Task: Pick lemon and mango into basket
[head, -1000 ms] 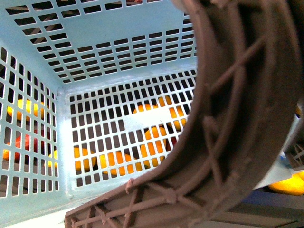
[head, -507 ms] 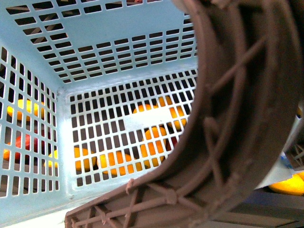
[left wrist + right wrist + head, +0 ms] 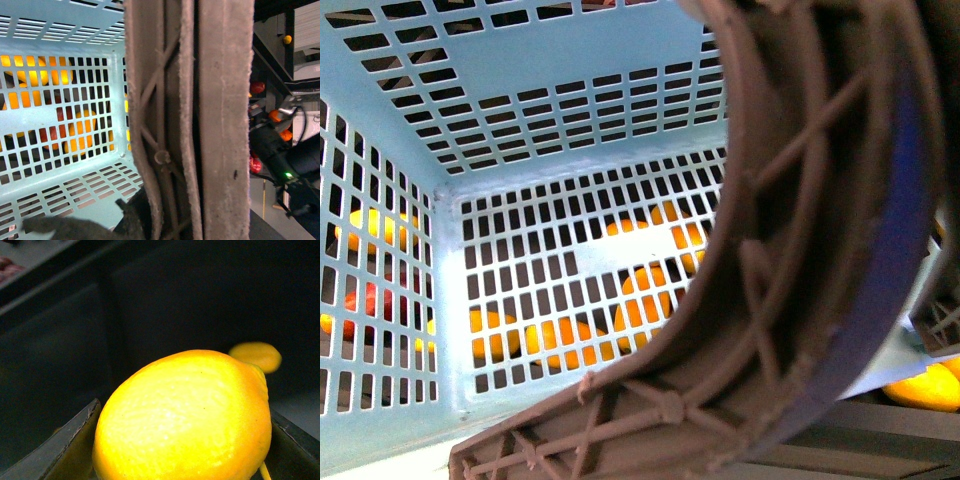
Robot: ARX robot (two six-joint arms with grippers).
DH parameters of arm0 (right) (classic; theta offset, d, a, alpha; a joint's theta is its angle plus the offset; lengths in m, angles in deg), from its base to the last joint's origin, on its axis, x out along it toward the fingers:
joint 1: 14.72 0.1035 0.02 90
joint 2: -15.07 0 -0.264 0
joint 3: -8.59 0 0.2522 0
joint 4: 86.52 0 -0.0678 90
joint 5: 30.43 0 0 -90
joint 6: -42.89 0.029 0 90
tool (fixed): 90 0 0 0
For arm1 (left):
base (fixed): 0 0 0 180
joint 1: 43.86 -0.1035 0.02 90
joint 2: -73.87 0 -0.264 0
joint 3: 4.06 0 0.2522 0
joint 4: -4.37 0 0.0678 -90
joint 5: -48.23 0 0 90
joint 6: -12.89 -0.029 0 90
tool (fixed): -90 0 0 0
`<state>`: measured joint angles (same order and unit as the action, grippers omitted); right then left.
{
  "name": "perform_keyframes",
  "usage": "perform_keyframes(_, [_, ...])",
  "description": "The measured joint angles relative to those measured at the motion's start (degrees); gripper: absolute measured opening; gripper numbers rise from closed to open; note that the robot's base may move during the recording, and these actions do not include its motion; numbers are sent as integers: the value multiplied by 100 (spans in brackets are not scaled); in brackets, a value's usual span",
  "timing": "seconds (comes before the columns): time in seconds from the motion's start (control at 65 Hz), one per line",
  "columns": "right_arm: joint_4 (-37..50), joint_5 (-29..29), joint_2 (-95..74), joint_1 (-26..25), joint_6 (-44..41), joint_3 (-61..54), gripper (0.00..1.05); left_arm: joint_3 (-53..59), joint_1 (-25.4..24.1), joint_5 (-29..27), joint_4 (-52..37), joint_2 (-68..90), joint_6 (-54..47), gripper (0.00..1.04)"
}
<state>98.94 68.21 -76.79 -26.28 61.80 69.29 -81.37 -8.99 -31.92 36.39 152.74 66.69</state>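
Left wrist view: dark shelving above a grey floor patch. Right wrist view: dim, dark panels behind.

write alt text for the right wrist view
A glossy yellow lemon fills the lower frame, gripped between the two dark fingers of the right pincer. Behind it are dark walls and a smaller, blurred yellow fruit.

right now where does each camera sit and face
front: on the body, facing into the basket past its handle; no arm shows
left wrist: on the left arm, tight against that handle, basket beyond; no arm part clear
right wrist: on the right arm, facing the lemon between its fingers
shared: front and left wrist both see basket, handle
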Motion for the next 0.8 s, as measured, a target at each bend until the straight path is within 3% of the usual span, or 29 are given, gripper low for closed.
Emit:
perform_keyframes(0.415, [-219,-463,997,1943,428,367,80,0,0,4,0,0,2,15])
perform_keyframes(0.8, [-382,-671,1296,3191,448,111,80,0,0,7,0,0,2,15])
